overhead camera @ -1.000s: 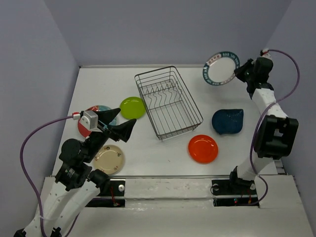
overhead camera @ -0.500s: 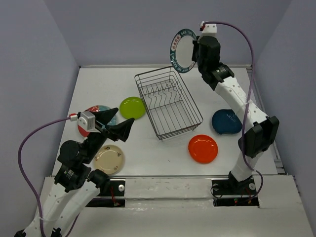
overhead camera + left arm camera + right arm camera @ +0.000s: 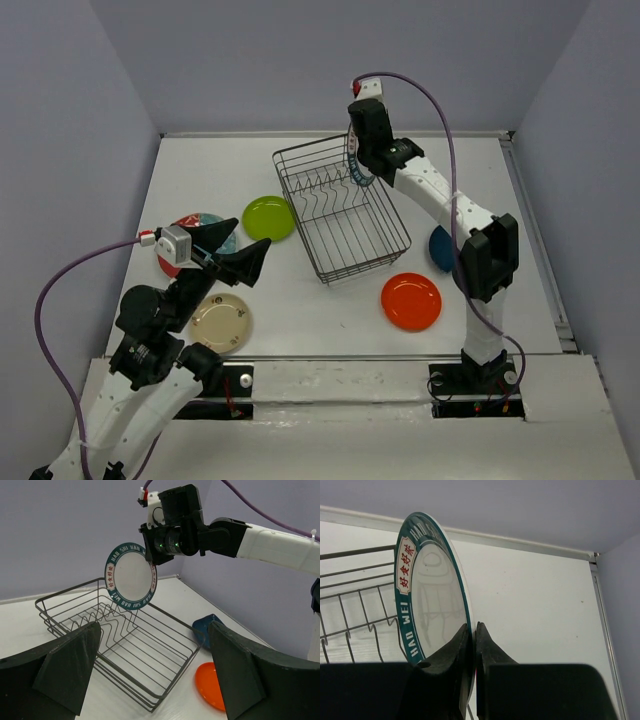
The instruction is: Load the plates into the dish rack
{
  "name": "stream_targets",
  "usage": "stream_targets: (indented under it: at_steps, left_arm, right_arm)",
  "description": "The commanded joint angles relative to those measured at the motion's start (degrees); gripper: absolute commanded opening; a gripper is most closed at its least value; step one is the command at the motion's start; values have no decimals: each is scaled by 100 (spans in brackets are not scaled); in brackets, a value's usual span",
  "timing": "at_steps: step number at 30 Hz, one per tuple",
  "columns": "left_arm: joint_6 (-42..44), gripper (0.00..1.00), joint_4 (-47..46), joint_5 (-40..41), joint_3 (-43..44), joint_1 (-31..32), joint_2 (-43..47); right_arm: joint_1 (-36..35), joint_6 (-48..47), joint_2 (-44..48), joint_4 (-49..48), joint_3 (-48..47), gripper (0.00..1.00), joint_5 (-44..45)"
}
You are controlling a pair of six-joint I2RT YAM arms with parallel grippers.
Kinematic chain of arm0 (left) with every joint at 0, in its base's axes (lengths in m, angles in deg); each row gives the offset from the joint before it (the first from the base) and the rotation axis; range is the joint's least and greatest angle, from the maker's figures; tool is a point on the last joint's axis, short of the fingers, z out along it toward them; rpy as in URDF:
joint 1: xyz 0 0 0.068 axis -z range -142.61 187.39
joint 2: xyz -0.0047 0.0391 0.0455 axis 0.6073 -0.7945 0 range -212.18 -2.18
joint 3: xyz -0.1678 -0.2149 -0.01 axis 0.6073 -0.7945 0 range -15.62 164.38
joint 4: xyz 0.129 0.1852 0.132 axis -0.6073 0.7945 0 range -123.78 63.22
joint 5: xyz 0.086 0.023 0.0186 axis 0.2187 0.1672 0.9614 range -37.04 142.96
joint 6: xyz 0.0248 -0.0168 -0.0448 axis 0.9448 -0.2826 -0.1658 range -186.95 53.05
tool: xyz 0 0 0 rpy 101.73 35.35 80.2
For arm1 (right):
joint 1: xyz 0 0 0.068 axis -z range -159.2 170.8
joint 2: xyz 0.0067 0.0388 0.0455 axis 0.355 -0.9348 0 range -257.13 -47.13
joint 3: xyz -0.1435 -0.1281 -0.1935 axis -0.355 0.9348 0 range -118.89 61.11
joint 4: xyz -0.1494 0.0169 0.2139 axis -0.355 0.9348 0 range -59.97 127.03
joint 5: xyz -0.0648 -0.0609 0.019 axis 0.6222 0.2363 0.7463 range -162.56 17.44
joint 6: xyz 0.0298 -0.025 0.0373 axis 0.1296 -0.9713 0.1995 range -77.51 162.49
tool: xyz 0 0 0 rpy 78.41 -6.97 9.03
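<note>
Right gripper [image 3: 472,631]: clamped on the rim of the white teal-rimmed plate [image 3: 131,576], which hangs on edge over the far end of the dish rack [image 3: 345,220], not yet among the prongs. Step, as judged: first loading. Next calls for lowering it squarely into a prong gap. Left gripper [image 3: 254,236]: spread, holding nothing. Lime green plate [image 3: 268,217] just beside the rack; orange plate [image 3: 411,301] and cream plate [image 3: 221,322] lie apart; none blocks the descent.

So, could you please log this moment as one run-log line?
right gripper: shut on teal-rimmed plate | plate: upright over dish rack far end | left gripper: open, empty | dish rack: no other plates inside
</note>
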Motion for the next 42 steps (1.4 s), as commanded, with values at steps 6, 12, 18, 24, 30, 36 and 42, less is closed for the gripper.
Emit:
stream_targets:
  at_steps: [6, 12, 18, 24, 30, 36, 42]
  left_arm:
    - [14, 99, -235, -17, 155, 34, 37]
    - [14, 99, -235, -17, 155, 34, 29]
    - [14, 99, -235, 0, 155, 34, 29]
    - [5, 99, -235, -26, 146, 34, -6]
    - [-3, 99, -244, -26, 146, 34, 20]
    - [-12, 99, -244, -18, 155, 60, 99]
    - [-30, 99, -261, -26, 155, 174, 196]
  right_arm:
    - [-248, -167, 40, -270, -30, 7, 576]
    - [-416, -466, -101, -445, 23, 7, 858]
    - [-530, -511, -250, -481, -65, 16, 867]
    - [-583, -240, 46, -270, 4, 67, 745]
    - [-241, 1130, 1224, 64, 1344, 73, -116]
    - [1647, 3907, 3754, -751, 4719, 71, -1917]
    - [3238, 5087, 5926, -1087, 7298, 71, -2428]
